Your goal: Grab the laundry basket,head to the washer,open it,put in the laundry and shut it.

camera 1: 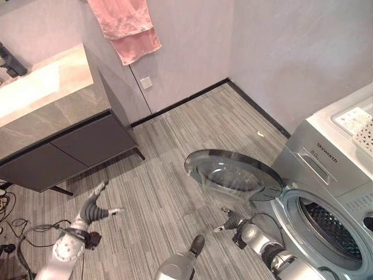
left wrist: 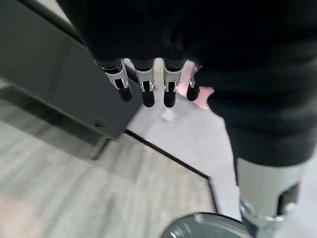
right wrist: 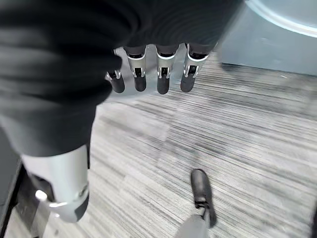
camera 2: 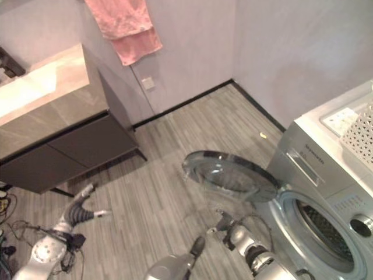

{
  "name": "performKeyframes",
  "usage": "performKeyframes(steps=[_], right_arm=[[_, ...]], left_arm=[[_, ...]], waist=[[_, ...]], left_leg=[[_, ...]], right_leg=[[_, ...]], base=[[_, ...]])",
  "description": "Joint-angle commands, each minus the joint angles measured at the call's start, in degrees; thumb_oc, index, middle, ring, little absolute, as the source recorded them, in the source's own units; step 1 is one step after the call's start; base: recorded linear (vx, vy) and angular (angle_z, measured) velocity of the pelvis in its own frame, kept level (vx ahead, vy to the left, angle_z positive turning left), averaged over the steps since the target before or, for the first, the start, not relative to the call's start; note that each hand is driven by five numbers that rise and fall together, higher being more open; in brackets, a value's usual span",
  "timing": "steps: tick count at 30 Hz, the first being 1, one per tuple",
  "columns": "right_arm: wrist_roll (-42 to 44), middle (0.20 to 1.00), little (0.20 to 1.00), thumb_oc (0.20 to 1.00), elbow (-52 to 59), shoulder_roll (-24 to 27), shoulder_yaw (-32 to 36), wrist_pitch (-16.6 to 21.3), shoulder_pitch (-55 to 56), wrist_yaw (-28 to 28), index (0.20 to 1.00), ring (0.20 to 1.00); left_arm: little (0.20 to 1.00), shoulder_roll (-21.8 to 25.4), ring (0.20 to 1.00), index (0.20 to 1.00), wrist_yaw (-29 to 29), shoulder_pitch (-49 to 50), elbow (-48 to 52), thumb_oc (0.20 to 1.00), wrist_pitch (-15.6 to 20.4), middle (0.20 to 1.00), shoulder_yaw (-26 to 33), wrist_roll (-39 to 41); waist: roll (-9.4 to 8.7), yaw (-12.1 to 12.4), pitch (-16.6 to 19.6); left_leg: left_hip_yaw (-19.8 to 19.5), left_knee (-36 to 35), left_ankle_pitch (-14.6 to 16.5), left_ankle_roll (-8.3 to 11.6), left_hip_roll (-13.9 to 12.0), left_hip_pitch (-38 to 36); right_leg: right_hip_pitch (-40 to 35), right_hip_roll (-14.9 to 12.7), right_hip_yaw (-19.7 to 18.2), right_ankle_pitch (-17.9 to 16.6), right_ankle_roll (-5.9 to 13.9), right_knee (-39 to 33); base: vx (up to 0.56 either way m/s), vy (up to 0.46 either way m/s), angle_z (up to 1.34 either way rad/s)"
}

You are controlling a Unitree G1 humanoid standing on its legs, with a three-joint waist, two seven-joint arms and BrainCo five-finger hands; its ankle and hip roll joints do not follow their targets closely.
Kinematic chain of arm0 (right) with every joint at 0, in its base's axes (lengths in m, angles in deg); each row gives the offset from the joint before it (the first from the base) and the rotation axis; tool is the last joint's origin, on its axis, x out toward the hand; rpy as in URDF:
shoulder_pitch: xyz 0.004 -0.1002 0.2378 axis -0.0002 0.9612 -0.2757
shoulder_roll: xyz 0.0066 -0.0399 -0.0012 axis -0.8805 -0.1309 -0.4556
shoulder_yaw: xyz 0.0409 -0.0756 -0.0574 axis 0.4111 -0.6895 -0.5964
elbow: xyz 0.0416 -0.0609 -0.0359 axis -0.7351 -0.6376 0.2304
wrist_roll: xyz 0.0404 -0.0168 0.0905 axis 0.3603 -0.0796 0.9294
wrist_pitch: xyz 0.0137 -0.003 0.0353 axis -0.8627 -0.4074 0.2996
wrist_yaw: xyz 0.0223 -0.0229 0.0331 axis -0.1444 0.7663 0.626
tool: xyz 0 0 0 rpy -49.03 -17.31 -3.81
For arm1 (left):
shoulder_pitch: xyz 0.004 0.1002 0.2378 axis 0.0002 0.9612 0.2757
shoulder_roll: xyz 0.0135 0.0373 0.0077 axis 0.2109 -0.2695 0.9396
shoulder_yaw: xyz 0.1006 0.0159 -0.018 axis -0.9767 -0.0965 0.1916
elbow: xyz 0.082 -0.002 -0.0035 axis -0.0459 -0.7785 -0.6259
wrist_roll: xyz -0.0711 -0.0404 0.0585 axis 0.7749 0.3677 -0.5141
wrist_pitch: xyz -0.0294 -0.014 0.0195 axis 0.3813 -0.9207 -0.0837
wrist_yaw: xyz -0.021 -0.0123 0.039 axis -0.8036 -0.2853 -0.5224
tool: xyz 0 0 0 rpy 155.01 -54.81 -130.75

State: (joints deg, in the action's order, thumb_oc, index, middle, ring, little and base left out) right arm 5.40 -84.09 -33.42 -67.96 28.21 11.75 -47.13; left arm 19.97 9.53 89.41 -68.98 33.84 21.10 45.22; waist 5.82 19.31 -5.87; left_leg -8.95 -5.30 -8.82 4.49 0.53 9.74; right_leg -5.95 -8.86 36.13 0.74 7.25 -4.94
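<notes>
White basket [camera 2: 362,137] atop washer [camera 2: 326,192] (hands apart)

home laundry/bathroom | washer [camera 1: 326,204] door open | vanity cabinet [camera 1: 64,146] | pink towel [camera 1: 125,26] on wall

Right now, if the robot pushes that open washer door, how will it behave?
The washer door looks like rigid glass in a round frame, so it should swing stiffly on its hinge rather than flex. It stands wide open, so a light push from the open right hand beneath it probably suffices.
</notes>
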Motion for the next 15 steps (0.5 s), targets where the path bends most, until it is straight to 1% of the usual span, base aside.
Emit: performKeyframes(steps=[1,2,4,5,7,8,9,10,11,12,14,15], right_arm=[[1.7,1.0,1.0,1.0,0.7,0.4,-0.8,2.3,1.0,0.8,1.0,1.0],[2.1,1.0,1.0,1.0,0.6,1.1,0.2,2.3,1.8,0.7,1.0,1.0],[2.9,1.0,1.0,1.0,0.3,2.1,2.1,2.3,3.2,0.4,1.0,1.0],[2.9,1.0,1.0,1.0,1.6,3.3,3.1,2.3,4.8,0.3,1.0,1.0],[2.2,1.0,1.0,1.0,3.8,5.6,4.4,2.3,6.5,0.1,1.0,1.0],[2.2,1.0,1.0,1.0,3.9,5.8,4.4,2.2,6.5,0.1,1.0,1.0],[0.9,1.0,1.0,1.0,5.7,7.8,5.0,2.1,8.2,0.1,1.0,1.0],[0.7,1.0,1.0,1.0,6.2,8.5,5.5,2.0,9.0,-0.1,1.0,1.0],[0.6,1.0,1.0,1.0,6.5,9.3,6.4,2.0,10.4,-0.3,1.0,1.0],[0.6,1.0,1.0,1.0,6.5,9.3,6.4,2.0,10.4,-0.3,1.0,1.0],[0.8,1.0,1.0,1.0,5.0,9.9,7.4,2.0,11.7,-0.7,1.0,1.0],[0.9,1.0,1.0,1.0,4.1,10.1,7.8,2.0,12.6,-0.8,1.0,1.0]], left_arm=[[1.0,-0.3,1.0,1.0,-3.3,-3.1,-6.8,1.0,2.8,1.0,-6.0,4.2],[1.0,-0.7,1.0,1.0,-4.4,-5.1,-9.1,1.0,2.1,1.0,-9.2,2.9],[1.0,-3.1,1.0,1.0,-4.6,-8.8,-14.7,1.0,1.2,1.0,-13.7,-0.5],[1.0,-6.0,1.0,1.0,-3.8,-11.3,-20.0,1.0,0.3,1.0,-15.9,-3.6],[1.0,-9.6,1.0,1.0,-1.7,-15.3,-28.3,1.0,-0.9,1.0,-17.8,-8.7],[1.0,-9.8,1.0,1.0,-1.6,-15.6,-28.6,1.0,-0.7,1.0,-17.9,-8.7],[1.0,-13.2,1.0,1.0,1.4,-19.6,-36.9,1.0,-1.3,1.0,-18.8,-11.8],[1.0,-14.1,1.0,1.0,3.1,-20.7,-39.6,1.0,-1.6,1.0,-18.4,-12.3],[1.0,-15.4,1.0,1.0,5.0,-22.7,-43.8,1.0,-2.1,1.0,-18.0,-13.2],[1.0,-15.4,1.0,1.0,5.1,-22.7,-43.8,1.0,-2.1,1.0,-18.0,-13.2],[1.0,-16.6,1.0,1.0,7.5,-25.4,-50.3,1.0,-2.5,1.0,-18.0,-14.7],[1.0,-16.8,1.0,1.0,8.7,-26.9,-54.0,1.0,-3.0,1.0,-18.4,-17.0]], waist=[[-1.11,-2.6,2.0],[-1.15,-3.8,2.0],[-1.24,-6.0,1.7],[-1.41,-8.0,1.5],[-1.94,-10.9,0.7],[-1.86,-10.7,0.7],[-2.75,-13.2,0.0],[-3.14,-14.2,-0.3],[-3.69,-15.7,-0.7],[-3.69,-15.7,-0.7],[-4.81,-18.0,-1.4],[-5.48,-18.9,-1.7]], left_leg=[[5.9,0.3,2.9,1.97,-1.4,0.2],[6.8,0.3,3.1,1.92,-1.5,0.0],[8.3,0.3,3.5,1.72,-1.7,-0.4],[9.7,0.3,3.9,1.46,-1.9,-0.6],[11.5,0.3,4.3,1.11,-2.2,-0.8],[11.6,0.3,4.3,1.11,-2.2,-0.8],[13.7,0.3,4.7,0.71,-2.6,-0.9],[14.5,0.3,5.1,0.61,-2.8,-1.3],[15.7,0.3,5.2,0.31,-3.0,-1.4],[15.7,0.3,5.2,0.31,-3.0,-1.3],[17.9,0.3,5.6,-0.06,-3.6,-1.9],[19.0,0.3,5.8,-0.1,-3.9,-2.2]], right_leg=[[3.8,-4.3,-6.3,-4.6,2.47,-0.1],[4.1,-4.4,-6.9,-4.8,2.57,-0.1],[4.8,-4.6,-8.2,-5.1,2.73,-0.1],[5.5,-4.7,-9.3,-5.4,2.85,-0.1],[6.9,-4.5,-11.2,-5.9,2.95,-0.1],[6.9,-4.5,-11.3,-6.0,2.94,-0.1],[8.4,-4.4,-13.4,-6.7,2.97,-0.1],[8.6,-4.2,-14.1,-6.7,2.99,-0.1],[9.5,-4.0,-15.2,-7.2,3.01,-0.1],[9.6,-4.0,-15.3,-7.2,3.01,-0.1],[10.9,-3.4,-17.6,-7.7,2.96,-0.1],[11.6,-3.0,-18.7,-8.0,2.96,-0.1]], base=[[0.01,0.045,-0.19],[0.02,0.064,-0.25],[0.02,0.085,-0.38],[0.0,0.102,-0.53],[-0.01,0.068,-0.58],[-0.02,0.055,-0.62],[-0.01,0.049,-0.65],[-0.03,0.071,-0.56],[-0.01,0.035,-0.37],[-0.03,0.033,-0.36],[-0.02,0.025,-0.53],[-0.02,0.014,-0.51]])
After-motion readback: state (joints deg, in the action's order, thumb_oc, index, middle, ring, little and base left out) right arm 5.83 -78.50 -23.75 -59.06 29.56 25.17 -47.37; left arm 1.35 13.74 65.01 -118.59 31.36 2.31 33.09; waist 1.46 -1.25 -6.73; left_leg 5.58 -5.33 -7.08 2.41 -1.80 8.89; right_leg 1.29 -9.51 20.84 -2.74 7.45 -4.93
